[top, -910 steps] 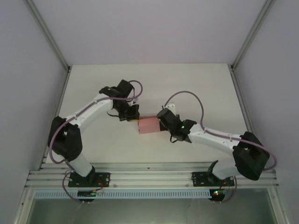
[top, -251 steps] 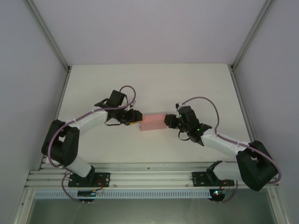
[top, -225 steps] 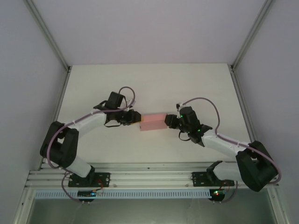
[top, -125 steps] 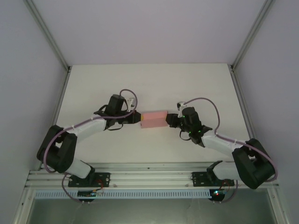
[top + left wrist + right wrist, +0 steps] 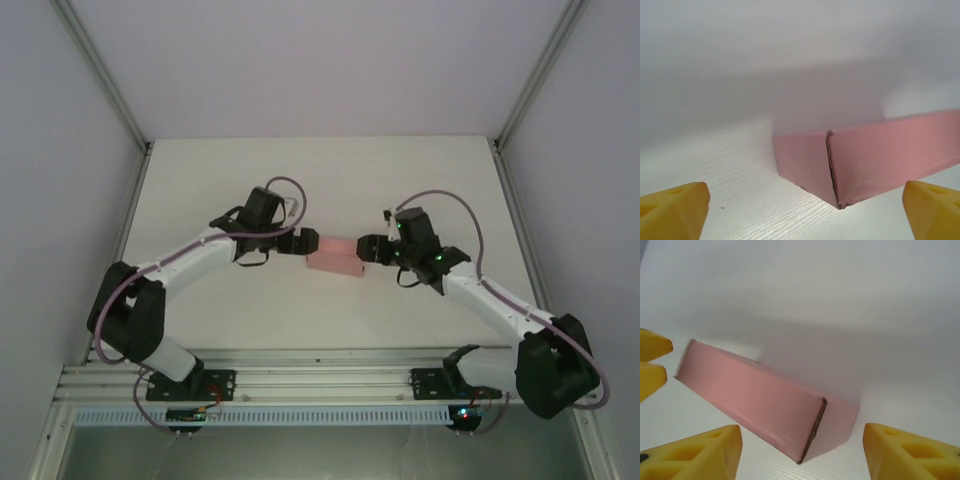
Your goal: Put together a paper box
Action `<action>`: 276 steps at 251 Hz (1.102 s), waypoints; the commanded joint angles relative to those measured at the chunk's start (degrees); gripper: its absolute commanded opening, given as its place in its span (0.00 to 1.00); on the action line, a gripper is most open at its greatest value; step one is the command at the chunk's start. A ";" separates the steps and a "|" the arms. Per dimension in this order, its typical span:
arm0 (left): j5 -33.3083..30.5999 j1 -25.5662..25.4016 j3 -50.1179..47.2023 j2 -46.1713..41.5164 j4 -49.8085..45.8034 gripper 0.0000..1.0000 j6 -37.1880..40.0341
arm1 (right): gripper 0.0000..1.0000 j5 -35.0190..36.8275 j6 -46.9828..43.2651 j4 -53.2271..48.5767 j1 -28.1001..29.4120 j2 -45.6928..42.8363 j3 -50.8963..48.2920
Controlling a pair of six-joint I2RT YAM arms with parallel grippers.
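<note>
my left arm comes in from the left of the paper box, and my left gripper sits just beside the box's left end, low over the white table. through my left wrist camera that gripper stands wide open. its two yellow fingertips are far apart at either side of the box's nearest corner, with nothing held and bare table between each pad and the card. the box itself is a closed, shallow pink block lying flat on the table, set askew between my two grippers, with a dark seam running down that nearest corner. my right wrist camera shows the same box lengthwise. one corner points toward me, and the far end reaches out to the yellow fingertips of my left gripper, which are just beside that end with a thin strip of table showing between. to the right of the box, my right gripper sits close to its right end. seen from the wrist, this gripper is also spread well apart and grips nothing, with the box's corner lying ahead of the gap and clear of both pads. my right arm stretches away to the right of the box.
</note>
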 commanded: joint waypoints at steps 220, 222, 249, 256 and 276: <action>-11.36 21.70 -9.52 -22.20 -8.24 1.00 -0.11 | 1.00 6.50 -73.04 -48.76 11.33 44.82 51.41; -11.32 21.70 -9.55 -22.19 -8.17 1.00 -0.05 | 0.99 6.24 -73.07 -48.89 11.34 45.01 51.54; -11.34 21.68 -9.64 -22.40 -8.15 1.00 0.07 | 0.93 5.28 -74.20 -48.18 11.91 46.35 51.84; -11.28 21.70 -9.70 -22.38 -8.22 1.00 0.06 | 0.90 5.58 -74.31 -47.81 12.10 46.51 51.71; -11.29 21.70 -9.74 -22.69 -8.33 1.00 0.06 | 0.79 6.21 -74.22 -47.55 12.49 46.81 51.41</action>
